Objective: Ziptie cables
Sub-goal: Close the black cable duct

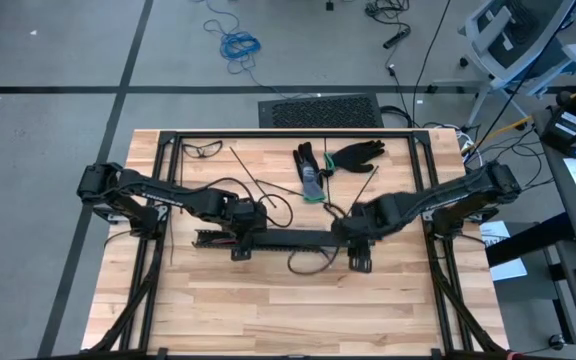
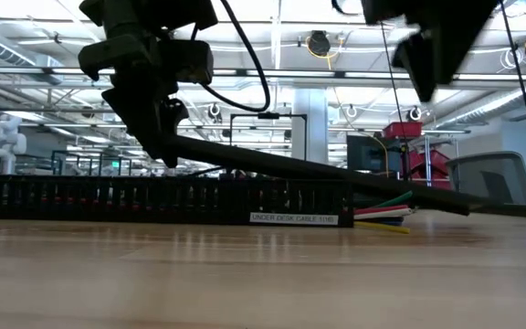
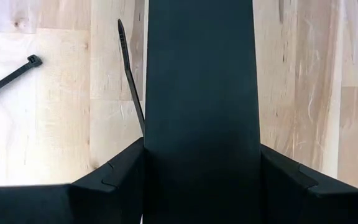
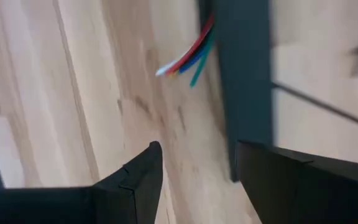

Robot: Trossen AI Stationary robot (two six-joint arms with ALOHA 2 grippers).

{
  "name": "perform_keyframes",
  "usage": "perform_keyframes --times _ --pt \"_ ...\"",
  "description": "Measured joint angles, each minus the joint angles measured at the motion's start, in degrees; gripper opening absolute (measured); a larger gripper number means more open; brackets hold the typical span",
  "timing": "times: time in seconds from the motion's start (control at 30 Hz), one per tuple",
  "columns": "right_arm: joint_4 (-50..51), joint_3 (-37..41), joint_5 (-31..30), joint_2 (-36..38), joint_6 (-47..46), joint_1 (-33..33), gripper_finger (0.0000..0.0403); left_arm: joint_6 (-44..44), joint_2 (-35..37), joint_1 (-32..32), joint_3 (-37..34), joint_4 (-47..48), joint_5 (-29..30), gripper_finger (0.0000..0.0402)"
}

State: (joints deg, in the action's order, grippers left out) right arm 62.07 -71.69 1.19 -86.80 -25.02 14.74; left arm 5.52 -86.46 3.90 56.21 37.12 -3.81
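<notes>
Cables (image 2: 383,211) lie inside slotted rail (image 1: 268,240) at mid-table, coloured ends poking from rail's right end.

High view: left gripper (image 1: 245,238) on rail's left part, right gripper (image 1: 356,240) at its right end; zipties (image 1: 253,180) scattered behind rail.

Low view: left gripper (image 2: 158,137) clamps flat black cover strip (image 2: 318,172), tilted.

Left wrist view: fingers (image 3: 114,177) pinch strip.

Right wrist view: fingers (image 4: 143,171) apart, empty, strip just beside.
</notes>
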Motion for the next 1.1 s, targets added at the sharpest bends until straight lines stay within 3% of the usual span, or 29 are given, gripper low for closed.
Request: perform_keyframes --times 0.27,0.4,0.63,0.87,1.1 --pt "-14.44 13.17 2.33 0.0 -2.84 2.8 0.0193 0.16 0.0 0.0 0.0 -0.14 0.0 0.0229" --pt "-13.79 12.23 -0.05 0.04 -1.06 2.45 0.0203 1.51 0.0 0.0 0.0 -0.17 -0.07 0.0229" --pt "-14.15 11.06 -9.77 0.24 6.02 0.91 0.0241 1.57 0.02 0.0 0.0 -0.14 -0.2 0.0229" --pt "-15.77 11.4 -7.35 0.24 9.11 -2.61 0.0271 1.45 0.02 0.0 0.0 -0.14 -0.22 0.0229" --pt "-19.35 13.1 -3.66 -0.11 12.13 -6.08 0.0275 1.53 0.02 0.0 0.0 -0.12 -0.26 0.0229"
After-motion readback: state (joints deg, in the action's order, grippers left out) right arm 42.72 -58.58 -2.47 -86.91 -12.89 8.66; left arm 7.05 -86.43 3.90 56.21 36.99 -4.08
